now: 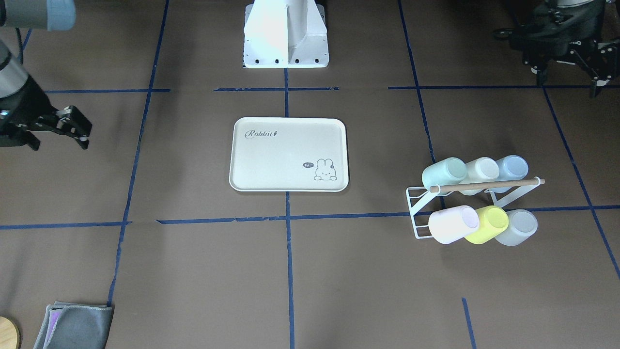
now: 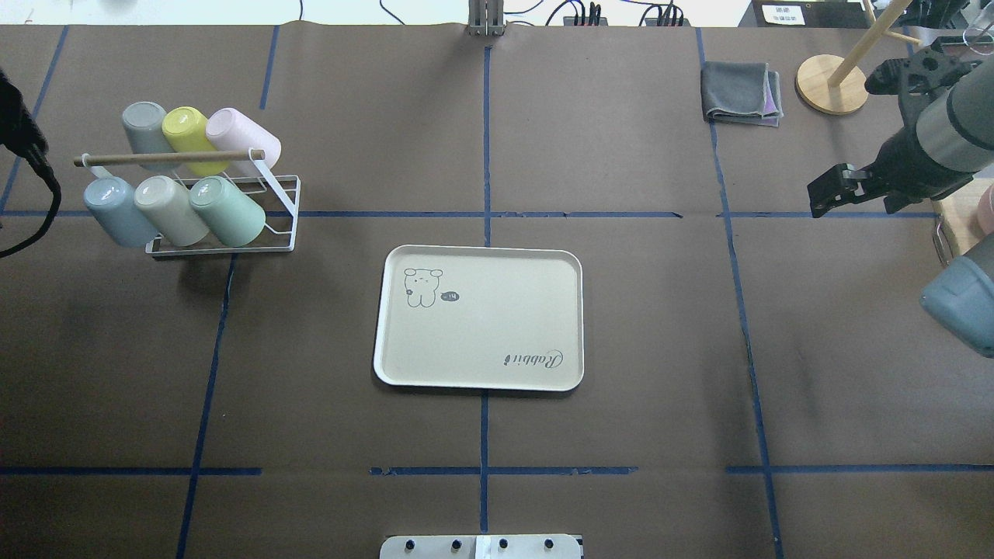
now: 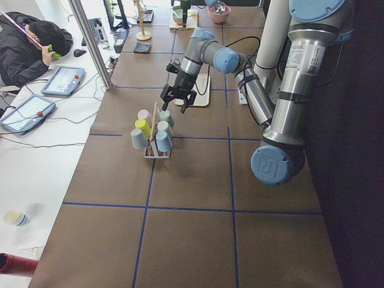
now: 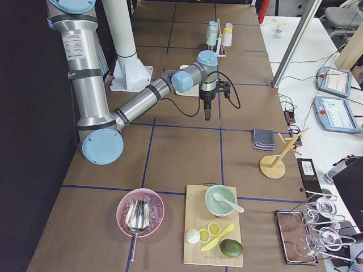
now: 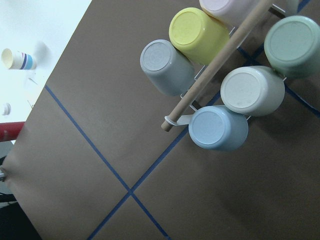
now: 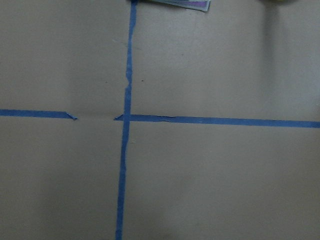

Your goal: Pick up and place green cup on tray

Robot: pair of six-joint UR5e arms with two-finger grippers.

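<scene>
The green cup [image 2: 229, 211] is a pale mint tumbler lying on the front row of a white wire rack [image 2: 279, 210], at the end nearest the tray. It also shows in the front-facing view [image 1: 443, 173] and the left wrist view [image 5: 292, 45]. The cream tray [image 2: 479, 382] with the "Rabbit" print lies bare at the table's middle [image 1: 288, 186]. My left gripper [image 1: 566, 80] is open and empty, raised near the rack on the robot's side. My right gripper [image 1: 59, 140] is open and empty, far from tray and rack, also seen overhead [image 2: 827, 202].
The rack also holds light blue [image 2: 116, 211], cream [image 2: 169, 210], grey [image 2: 147, 128], yellow-green [image 2: 189, 132] and pink [image 2: 241, 133] cups under a wooden handle bar [image 2: 167, 158]. A folded grey cloth [image 2: 742, 93] and a wooden stand [image 2: 831, 84] sit at the far right.
</scene>
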